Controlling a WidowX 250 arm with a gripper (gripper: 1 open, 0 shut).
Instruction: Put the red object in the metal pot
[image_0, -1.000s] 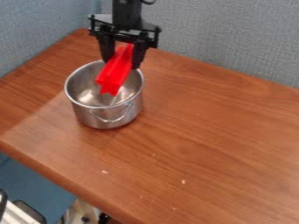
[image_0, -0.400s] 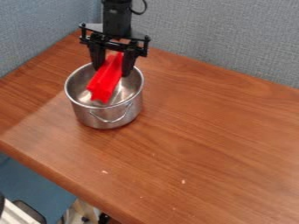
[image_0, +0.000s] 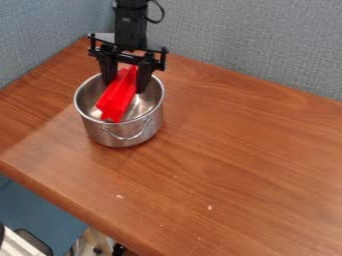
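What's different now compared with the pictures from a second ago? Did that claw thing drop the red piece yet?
The gripper has shifted a little to the left and lower over the metal pot, carrying the red object with it, so the block's lower end now sits deeper inside the pot. It leans tilted between the fingers; whether it has been let go cannot be told. The pot and the table have not moved.

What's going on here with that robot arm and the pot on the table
A single robot arm is putting a red object into a metal pot that stands near the back left of a wooden table. The tool points down over the pot's far rim, its fingers spread on either side of the block's upper end. The block leans inside the pot, lower end down in it. Whether it is released cannot be told.
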